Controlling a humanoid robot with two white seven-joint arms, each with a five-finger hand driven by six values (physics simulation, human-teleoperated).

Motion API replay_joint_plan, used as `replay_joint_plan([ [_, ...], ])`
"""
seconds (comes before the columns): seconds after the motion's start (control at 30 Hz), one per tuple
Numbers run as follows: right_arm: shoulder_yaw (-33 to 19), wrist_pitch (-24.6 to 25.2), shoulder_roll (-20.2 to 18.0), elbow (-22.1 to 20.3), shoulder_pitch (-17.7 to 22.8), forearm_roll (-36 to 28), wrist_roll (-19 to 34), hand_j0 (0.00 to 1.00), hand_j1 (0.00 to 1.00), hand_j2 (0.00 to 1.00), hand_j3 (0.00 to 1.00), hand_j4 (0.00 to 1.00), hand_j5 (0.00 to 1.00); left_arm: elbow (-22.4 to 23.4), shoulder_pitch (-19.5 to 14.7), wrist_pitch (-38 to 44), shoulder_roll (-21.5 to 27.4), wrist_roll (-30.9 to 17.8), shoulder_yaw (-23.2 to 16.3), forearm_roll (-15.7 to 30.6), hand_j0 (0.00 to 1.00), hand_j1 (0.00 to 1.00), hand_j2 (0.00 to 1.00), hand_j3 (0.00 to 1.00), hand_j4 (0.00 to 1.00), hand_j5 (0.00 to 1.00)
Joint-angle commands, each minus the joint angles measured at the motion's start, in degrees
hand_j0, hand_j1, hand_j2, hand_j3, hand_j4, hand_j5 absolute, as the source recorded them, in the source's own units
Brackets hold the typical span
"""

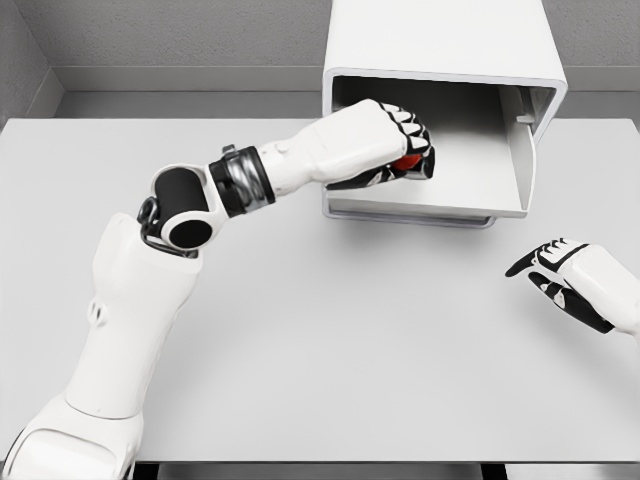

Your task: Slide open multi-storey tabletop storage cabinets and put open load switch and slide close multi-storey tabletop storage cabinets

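Left hand reaches into the pulled-out drawer of the white box-shaped tabletop storage cabinet – fingers clenched around a small red-and-black load switch, held inside the drawer just above its floor. Right hand hovers over the plain white table, well to the right of the drawer – fingers relaxed, grasping nothing

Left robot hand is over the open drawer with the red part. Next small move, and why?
Probably lower a little and open the fingers to release. The left robot hand is curled around the red load switch and already sits over the pulled-out drawer of the cabinet, so no more reach looks needed. The right robot hand hovers above the table, holding nothing.
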Motion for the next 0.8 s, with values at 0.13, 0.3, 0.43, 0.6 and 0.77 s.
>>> replay_joint_plan([
  [0.13,0.0,0.0,0.0,0.0,0.0,-0.4,0.0,0.49,0.49,0.49,0.49,0.49,0.49,0.7,-0.1,0.2,0.0,0.0,-0.8,0.3,0.50,0.50,0.50,0.50,0.50,0.50],
  [0.3,0.0,0.0,0.0,0.0,-0.2,-0.4,0.0,0.49,0.49,0.49,0.49,0.49,0.49,1.3,0.0,0.2,0.0,0.0,-0.7,0.3,0.58,0.58,0.58,0.58,0.58,0.58],
  [0.43,0.0,0.0,0.0,0.0,-0.2,-0.4,0.0,0.50,0.50,0.50,0.50,0.50,0.50,1.5,0.0,0.2,0.0,0.0,-0.6,0.3,0.67,0.67,0.67,0.67,0.67,0.67],
  [0.6,0.0,0.0,0.0,0.1,-0.2,-0.4,0.0,0.51,0.51,0.51,0.51,0.51,0.51,1.8,-0.2,0.2,0.0,0.0,-0.5,0.3,0.70,0.70,0.70,0.70,0.70,0.70],
  [0.77,0.0,0.0,0.0,0.1,-0.2,-0.4,0.0,0.51,0.51,0.51,0.51,0.51,0.51,1.8,-0.2,0.2,0.0,0.0,-0.5,0.3,0.78,0.78,0.78,0.78,0.78,0.78],
])
